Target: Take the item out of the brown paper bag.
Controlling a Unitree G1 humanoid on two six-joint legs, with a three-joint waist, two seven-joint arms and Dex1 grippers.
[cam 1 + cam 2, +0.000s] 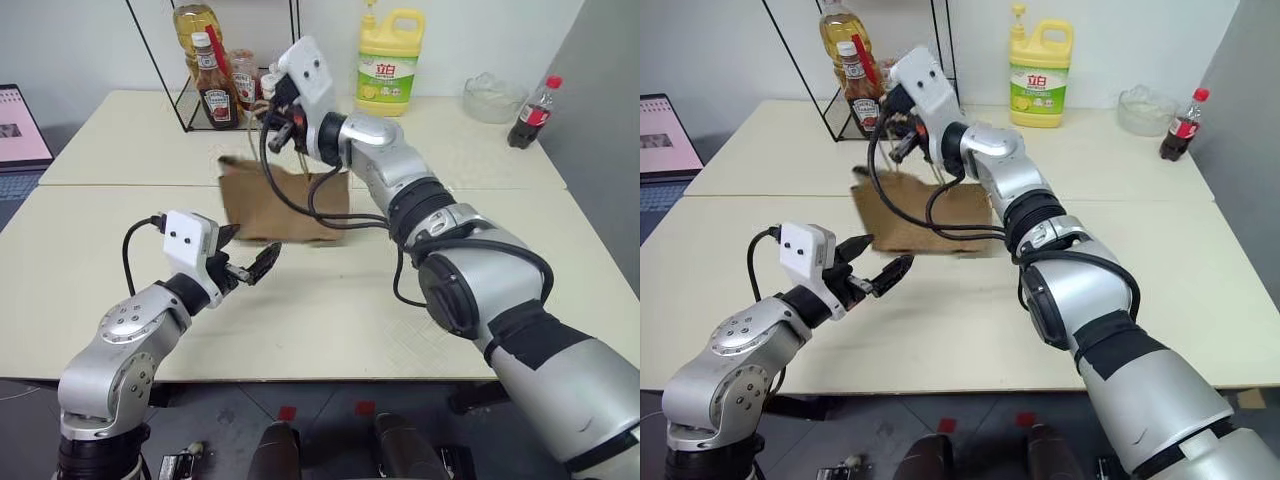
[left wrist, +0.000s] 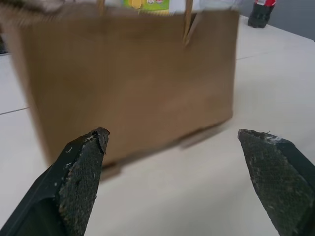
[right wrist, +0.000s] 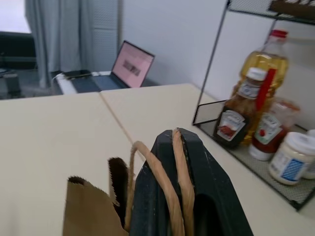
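The brown paper bag (image 1: 285, 205) hangs just above the pale table (image 1: 330, 320), a little in front of the wire rack (image 1: 215, 70) with its sauce bottles. The right gripper (image 3: 172, 147) is up above the bag, and its two black fingers are pressed tight together on the bag's thin cord handles (image 3: 170, 182). The cords run up between the fingers, so the bag hangs from them.

The left gripper (image 1: 250, 265) waits low and near the front of the bag, not touching it. Its fingers (image 2: 81, 172) are spread wide, and the bag's flat brown side sits right ahead of them.

The small bottle that has to come out cannot be seen here. It is probably down inside the bag, hidden by the paper.

The bag looks light and soft. Its sides are creased and can fold or tip over with a small push. The cords are thin, so a hard pull could tear them off the paper. Holding the handles up seems a good way to keep the top open and the bag steady.

The bottle is likely smooth and round, so it may slip. It is likely a bit heavy for its size, because liquid is inside. The best spot to hold it is probably around the middle or just under the cap, with a firm, gentle squeeze.
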